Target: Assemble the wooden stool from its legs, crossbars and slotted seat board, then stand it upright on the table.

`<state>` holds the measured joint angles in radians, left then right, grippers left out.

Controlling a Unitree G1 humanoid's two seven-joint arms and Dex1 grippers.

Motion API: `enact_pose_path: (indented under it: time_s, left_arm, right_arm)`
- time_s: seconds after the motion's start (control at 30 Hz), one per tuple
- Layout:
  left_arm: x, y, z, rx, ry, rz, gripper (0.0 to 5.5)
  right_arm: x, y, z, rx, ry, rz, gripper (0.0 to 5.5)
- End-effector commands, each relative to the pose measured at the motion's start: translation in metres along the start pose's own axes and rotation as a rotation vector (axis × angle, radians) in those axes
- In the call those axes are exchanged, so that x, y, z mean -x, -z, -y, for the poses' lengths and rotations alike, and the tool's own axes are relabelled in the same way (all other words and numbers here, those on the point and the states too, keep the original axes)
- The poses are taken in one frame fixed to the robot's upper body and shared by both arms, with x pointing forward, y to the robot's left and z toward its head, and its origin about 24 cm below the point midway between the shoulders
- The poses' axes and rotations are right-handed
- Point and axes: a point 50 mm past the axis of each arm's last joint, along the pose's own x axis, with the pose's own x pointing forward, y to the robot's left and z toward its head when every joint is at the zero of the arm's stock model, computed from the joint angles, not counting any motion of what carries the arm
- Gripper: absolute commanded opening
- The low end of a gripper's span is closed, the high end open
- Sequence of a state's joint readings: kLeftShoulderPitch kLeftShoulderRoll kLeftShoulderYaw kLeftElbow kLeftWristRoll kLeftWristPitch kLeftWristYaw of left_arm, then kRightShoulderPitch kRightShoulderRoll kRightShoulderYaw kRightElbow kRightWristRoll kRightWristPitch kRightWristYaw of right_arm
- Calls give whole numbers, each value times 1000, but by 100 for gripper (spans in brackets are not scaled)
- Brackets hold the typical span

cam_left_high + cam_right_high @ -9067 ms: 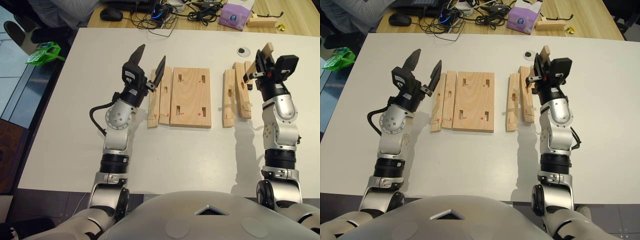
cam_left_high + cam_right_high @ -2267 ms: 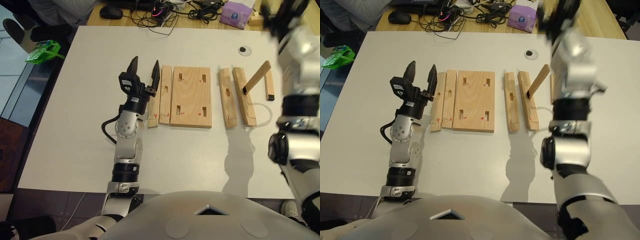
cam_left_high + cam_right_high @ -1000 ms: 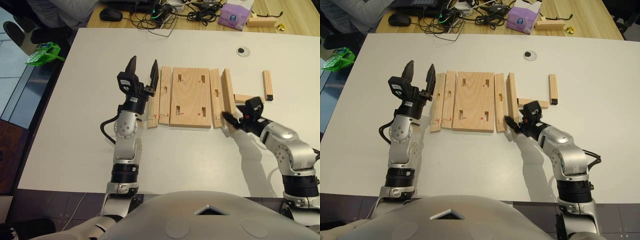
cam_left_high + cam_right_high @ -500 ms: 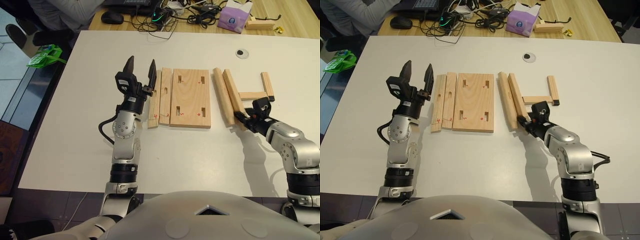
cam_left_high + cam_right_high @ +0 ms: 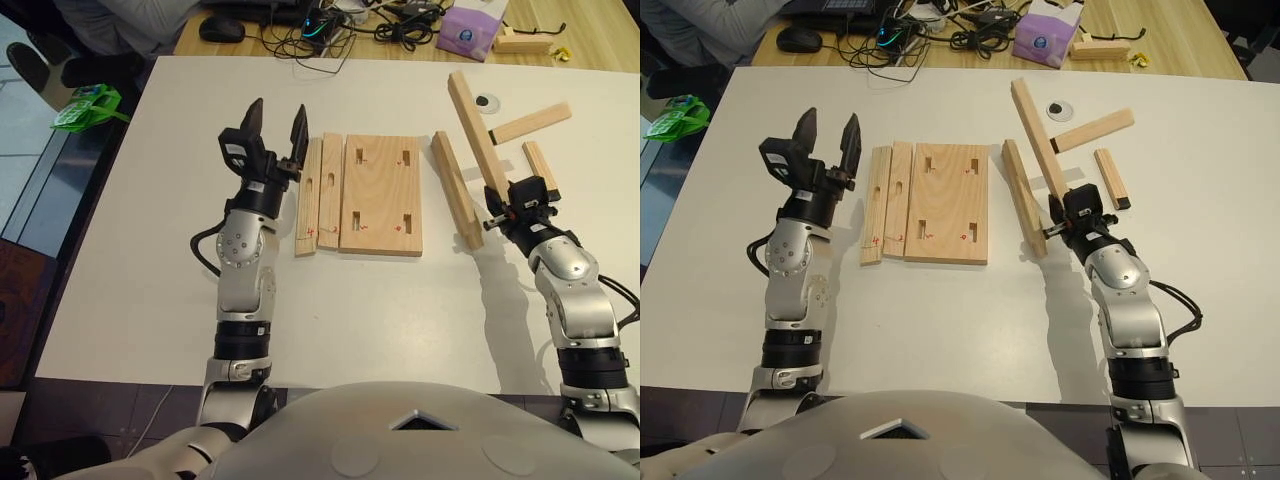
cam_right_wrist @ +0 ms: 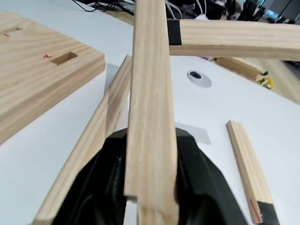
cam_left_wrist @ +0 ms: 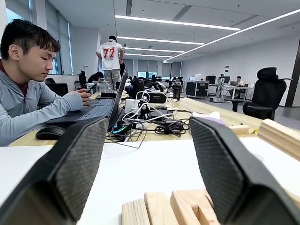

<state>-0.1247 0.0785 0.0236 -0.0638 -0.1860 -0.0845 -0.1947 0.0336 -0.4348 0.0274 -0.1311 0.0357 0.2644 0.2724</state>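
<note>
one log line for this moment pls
right gripper shut on leg, held up, crossbar at its side | left gripper open, moving | seat board flat

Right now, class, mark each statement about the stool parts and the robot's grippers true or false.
1. The right gripper is shut on a leg. True.
2. The seat board stands upright. False: it lies flat.
3. A crossbar sticks out from the side of that leg. True.
4. The left gripper grips a leg. False: it is open and holds nothing.
</note>
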Motion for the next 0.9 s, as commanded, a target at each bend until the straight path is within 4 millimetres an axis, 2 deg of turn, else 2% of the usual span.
enact_pose_path:
  time_s: [0.03,0.13,0.2,0.27,0.37,0.43,0.53,0.73,0.83,0.9]
  left_arm:
    - [-23,-30,0,178,33,8,317]
    - [-38,-49,13,552,119,-33,317]
    - [-41,-52,25,797,196,-115,317]
    - [-43,-48,31,947,178,-178,317]
    - [-47,-47,40,1103,172,-208,317]
    - [-50,-44,46,1167,149,-225,317]
    - [-54,-51,49,1208,150,-199,317]
    - [-56,-55,45,1185,147,-163,317]
    - [-56,-51,43,1165,115,-176,317]
    - [-55,-44,43,1124,88,-214,291]
  right_arm:
    - [-9,-22,5,276,-17,155,101]
    - [-20,-40,8,514,-25,291,101]
    - [-28,-58,14,637,3,392,101]
    - [-35,-76,18,741,42,492,101]
    - [-42,-94,18,837,80,598,101]
    - [-47,-103,13,920,76,665,101]
    - [-53,-108,5,995,56,716,101]
    - [-59,-96,-13,979,-6,710,101]
    - [-56,-94,-19,989,-17,738,101]
    - [-55,-94,-20,993,-20,746,101]
